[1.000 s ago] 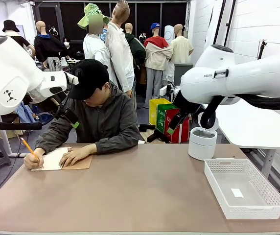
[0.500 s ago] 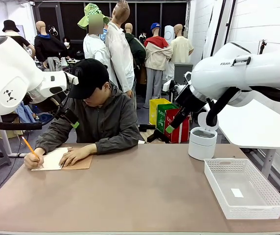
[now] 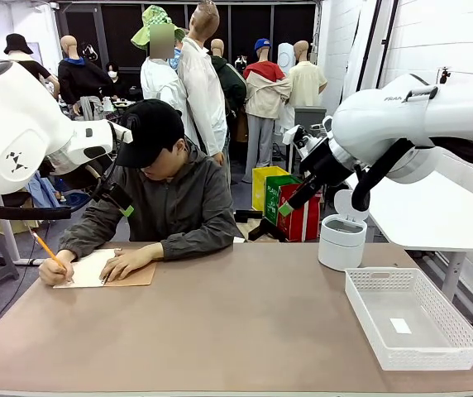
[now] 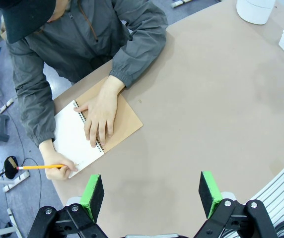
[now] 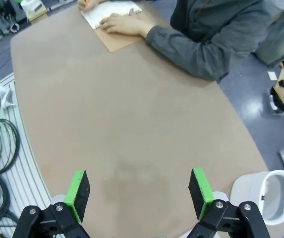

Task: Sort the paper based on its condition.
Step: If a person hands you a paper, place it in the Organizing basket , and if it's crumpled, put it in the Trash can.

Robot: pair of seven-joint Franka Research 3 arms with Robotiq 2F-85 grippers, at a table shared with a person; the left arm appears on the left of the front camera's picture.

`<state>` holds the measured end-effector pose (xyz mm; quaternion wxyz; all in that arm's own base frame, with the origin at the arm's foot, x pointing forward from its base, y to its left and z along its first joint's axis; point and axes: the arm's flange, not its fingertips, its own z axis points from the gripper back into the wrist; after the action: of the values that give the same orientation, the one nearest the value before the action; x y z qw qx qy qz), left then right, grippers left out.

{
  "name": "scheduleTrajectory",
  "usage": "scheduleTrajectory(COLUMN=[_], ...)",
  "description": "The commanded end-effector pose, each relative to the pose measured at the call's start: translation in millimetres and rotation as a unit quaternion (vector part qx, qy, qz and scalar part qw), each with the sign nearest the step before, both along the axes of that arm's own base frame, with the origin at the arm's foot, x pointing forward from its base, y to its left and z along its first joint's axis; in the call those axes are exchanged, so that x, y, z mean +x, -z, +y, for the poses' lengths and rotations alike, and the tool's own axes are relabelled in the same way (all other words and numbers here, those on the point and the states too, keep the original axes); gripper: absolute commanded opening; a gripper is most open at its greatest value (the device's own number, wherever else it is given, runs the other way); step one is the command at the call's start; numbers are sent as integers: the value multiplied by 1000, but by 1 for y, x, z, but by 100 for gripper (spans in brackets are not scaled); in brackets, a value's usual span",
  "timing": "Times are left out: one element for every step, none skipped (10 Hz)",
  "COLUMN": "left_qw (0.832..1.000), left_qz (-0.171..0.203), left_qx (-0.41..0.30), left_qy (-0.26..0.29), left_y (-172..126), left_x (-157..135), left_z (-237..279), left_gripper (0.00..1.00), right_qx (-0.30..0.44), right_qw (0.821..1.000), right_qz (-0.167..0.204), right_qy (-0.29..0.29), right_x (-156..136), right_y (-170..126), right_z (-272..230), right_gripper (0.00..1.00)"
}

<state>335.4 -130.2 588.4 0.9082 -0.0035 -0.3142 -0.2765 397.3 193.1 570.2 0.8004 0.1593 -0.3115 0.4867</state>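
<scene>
paper [image 4: 68, 144]: one sheet, ten o'clock of the left gripper [image 4: 151, 192], well apart from its fingers [image 4: 93, 196]
left gripper: released, empty
right gripper [image 5: 138, 192]: released, empty

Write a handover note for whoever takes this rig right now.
Left tool: open, empty, raised above the table.
Right tool: open, empty, raised above the table.
Paper: in the notebook at the far left. A person writes on it with a pencil, with the other hand flat on the notebook.
Basket and bin, lid up, are at the right.
Done: nothing sorted.
Left: get the paper, judge its condition, place it, probably in the basket or the bin.
</scene>
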Motion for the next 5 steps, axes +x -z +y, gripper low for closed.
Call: scheduleTrajectory(left_qw=[1000,1000,1000,1000,1000], left_qz=[1,1,1,1,1], left_qx=[0,0,0,0,0], left_qy=[-1,-1,-1,-1,-1], left_y=[-2,-2,-2,-2,-2], left_x=[1,1,1,1,1], left_z=[0,0,0,0,0], left_gripper=[100,100,100,100,100], right_qx=[10,5,3,3,3], right_qw=[1000,999,1000,1000,1000], right_qz=[-25,-34,-7,-7,-7], right_qy=[-1,1,4,4,4], right_x=[-6,-8,0,0,0], right_y=[13,12,1,1,1], right_z=[-1,-1,0,0,0], right_gripper=[100,100,100,100,100])
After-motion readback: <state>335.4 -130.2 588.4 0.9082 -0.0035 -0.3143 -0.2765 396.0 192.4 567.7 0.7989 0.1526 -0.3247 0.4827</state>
